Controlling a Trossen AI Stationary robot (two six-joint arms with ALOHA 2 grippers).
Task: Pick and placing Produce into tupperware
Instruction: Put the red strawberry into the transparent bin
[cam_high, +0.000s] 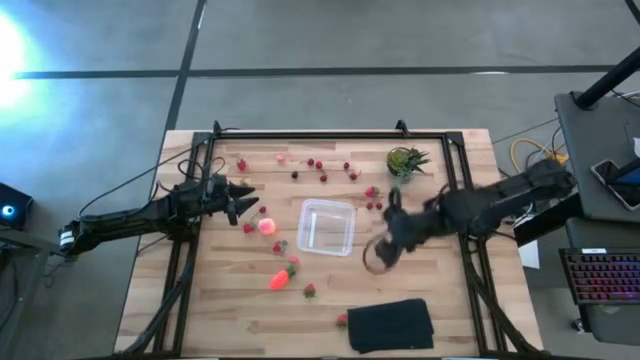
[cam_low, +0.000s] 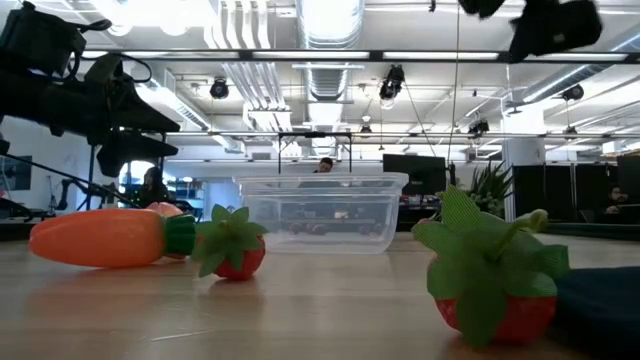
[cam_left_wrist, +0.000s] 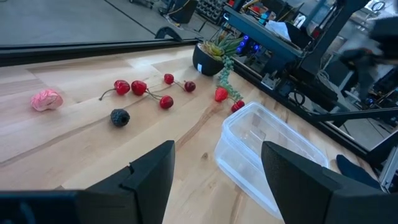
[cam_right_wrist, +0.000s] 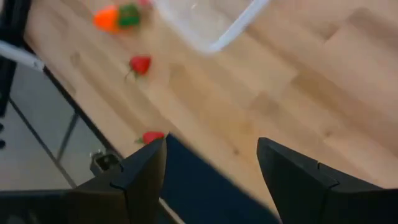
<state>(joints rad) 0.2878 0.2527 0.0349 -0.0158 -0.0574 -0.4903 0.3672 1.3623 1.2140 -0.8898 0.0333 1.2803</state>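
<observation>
The tupperware (cam_high: 327, 227) sits empty near the middle of the tabletop (cam_high: 220, 310), and all the produce is still scattered on the wood around it. The left hand (cam_high: 243, 203) hovers toward the left edge with its fingers spread and nothing between them. Just beside it, on the side toward the container, lies the pink-orange round fruit (cam_high: 267, 226). The right hand (cam_high: 378, 255) hangs above the wood between the tupperware and the right edge, also spread and empty; in its wrist view the gap between its fingers shows only bare wood and the black cloth (cam_right_wrist: 205, 186).

The step in hand looks like a first pick, and the right hand seems best placed for it. It would do well to centre its gap over the strawberry by the cloth before descending, since a round piece will likely roll away if one finger touches first. Closing gently should be enough. The carrot (cam_high: 281, 277) lies toward the front edge and is long, so it is better gripped across its body than end to end.

The cherries (cam_left_wrist: 138, 88) and the dark berry (cam_left_wrist: 120, 116) near the far edge are small and some are joined by stems, so a grasp there may drag a neighbour along. The strawberry (cam_right_wrist: 140, 64) near the front edge and the one touching the cloth (cam_right_wrist: 152, 137) fall naturally to the right hand. The potted plant (cam_high: 404, 162) at the far right should be left alone.
</observation>
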